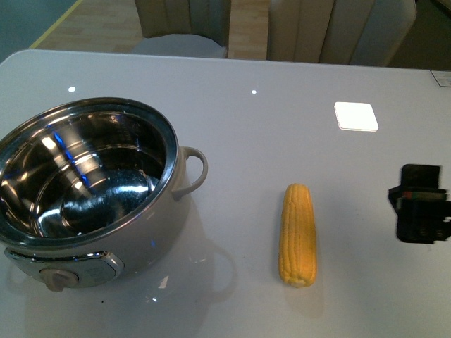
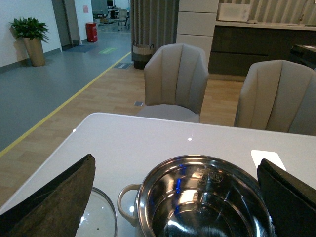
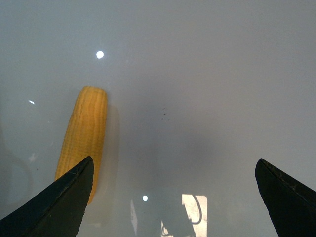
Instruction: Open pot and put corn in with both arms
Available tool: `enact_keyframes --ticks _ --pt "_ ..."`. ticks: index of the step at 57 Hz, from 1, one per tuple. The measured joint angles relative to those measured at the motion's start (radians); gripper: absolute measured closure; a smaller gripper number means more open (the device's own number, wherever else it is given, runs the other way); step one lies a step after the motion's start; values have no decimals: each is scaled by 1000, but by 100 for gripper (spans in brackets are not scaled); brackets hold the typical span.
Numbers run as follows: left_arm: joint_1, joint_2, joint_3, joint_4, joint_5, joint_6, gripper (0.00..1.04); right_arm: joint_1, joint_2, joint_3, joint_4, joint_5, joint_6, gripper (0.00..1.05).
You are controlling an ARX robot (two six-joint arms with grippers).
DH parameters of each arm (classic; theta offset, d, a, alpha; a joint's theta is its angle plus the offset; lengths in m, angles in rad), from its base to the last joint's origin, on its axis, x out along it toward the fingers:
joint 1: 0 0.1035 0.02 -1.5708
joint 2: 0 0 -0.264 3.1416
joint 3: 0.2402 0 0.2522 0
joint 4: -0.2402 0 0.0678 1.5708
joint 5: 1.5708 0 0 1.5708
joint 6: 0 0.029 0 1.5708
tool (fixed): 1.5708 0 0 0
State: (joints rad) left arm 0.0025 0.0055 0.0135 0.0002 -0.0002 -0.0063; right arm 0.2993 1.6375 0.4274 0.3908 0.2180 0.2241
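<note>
The pot [image 1: 88,186] stands uncovered at the table's left, its steel inside empty, its dial [image 1: 58,278] facing me and its loop handle [image 1: 194,172] toward the corn. Its glass lid [image 2: 98,217] lies flat on the table beside it, seen only in the left wrist view. The yellow corn [image 1: 297,234] lies right of the pot, clear of it. My left gripper [image 2: 176,159] hangs open short of the pot [image 2: 202,202], holding nothing. Off to the corn's right, my right gripper [image 1: 421,204] is open and empty over bare table; the corn [image 3: 86,131] lies beside one finger [image 3: 64,197].
The white table [image 1: 282,141] carries a bright square reflection [image 1: 356,116] at the back right. Two beige chairs [image 2: 175,79] [image 2: 279,94] stand along its far edge. My right gripper shows at the far right edge of the overhead view.
</note>
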Motion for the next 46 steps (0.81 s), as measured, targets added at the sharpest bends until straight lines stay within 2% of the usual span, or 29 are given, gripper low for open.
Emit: enact_keyframes --ticks 13,33,46 --pt "0 0 0 0 0 0 7 32 248 121 54 -26 63 9" --pt "0 0 0 0 0 0 7 111 401 241 67 -66 103 9" --pt "0 0 0 0 0 0 7 142 494 296 75 -130 129 9"
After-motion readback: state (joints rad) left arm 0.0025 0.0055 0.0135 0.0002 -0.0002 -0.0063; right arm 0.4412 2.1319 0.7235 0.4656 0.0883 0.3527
